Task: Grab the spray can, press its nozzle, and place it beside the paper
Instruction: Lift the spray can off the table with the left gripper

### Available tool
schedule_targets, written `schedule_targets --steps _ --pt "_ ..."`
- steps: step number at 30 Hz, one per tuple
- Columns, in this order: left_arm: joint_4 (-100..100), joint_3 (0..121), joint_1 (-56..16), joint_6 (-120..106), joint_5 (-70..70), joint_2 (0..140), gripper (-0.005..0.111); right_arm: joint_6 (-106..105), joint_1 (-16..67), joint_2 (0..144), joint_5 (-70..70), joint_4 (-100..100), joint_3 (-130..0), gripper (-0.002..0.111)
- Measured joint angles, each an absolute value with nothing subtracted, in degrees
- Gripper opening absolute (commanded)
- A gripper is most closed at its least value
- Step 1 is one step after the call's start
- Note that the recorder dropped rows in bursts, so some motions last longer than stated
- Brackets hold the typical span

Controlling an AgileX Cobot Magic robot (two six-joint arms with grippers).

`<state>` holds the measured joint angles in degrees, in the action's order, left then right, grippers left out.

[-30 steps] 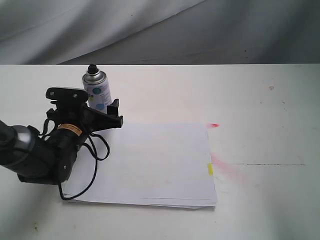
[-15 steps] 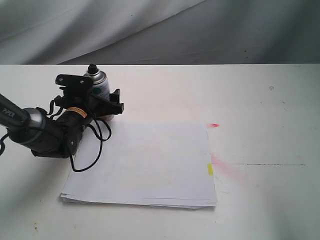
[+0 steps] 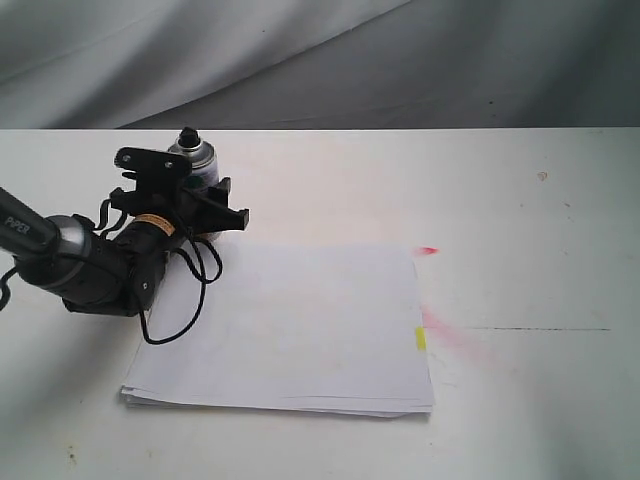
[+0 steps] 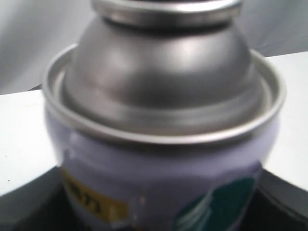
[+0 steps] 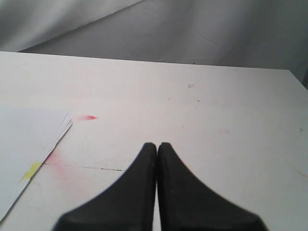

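Observation:
The spray can [image 3: 196, 160] stands upright on the white table just beyond the far left corner of the paper [image 3: 320, 320]. Its black nozzle [image 3: 185, 134] pokes up above the silver dome [image 4: 163, 72]. My left gripper [image 3: 212, 205] straddles the can's body with a finger pressed on either side, and the can's silver dome takes up much of the left wrist view. My right gripper [image 5: 157, 145] is shut and empty, hovering over bare table to the right of the paper [image 5: 24, 144]. It does not show in the exterior view.
The paper's yellow tab [image 3: 420, 338] sits on its right edge. Red spray marks [image 3: 450, 335] stain the table beside that edge, with a small red spot [image 3: 428, 250] near the far right corner. Grey cloth hangs behind the table.
The left arm swung forward from over the paper to the can. Its fingers have come in around the can's body and dropped slightly in the last half second.

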<state>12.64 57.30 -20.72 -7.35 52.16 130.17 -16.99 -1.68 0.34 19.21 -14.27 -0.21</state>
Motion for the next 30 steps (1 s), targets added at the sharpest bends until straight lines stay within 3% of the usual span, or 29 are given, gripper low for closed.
schedule_targets --steps 10,24,30 --pt "13.13 57.3 -20.72 -12.99 37.6 119.45 0.0 -16.99 -1.68 0.34 19.21 -14.27 -0.21 0.0" --pt "13.13 57.09 -20.72 -20.22 2.9 94.74 0.0 -16.99 -1.68 0.34 19.21 -14.27 -0.21 0.0" --pt "12.91 50.43 -21.54 -24.08 -0.75 89.6 0.0 -16.99 -1.68 0.34 19.21 -14.27 -0.21 0.0"
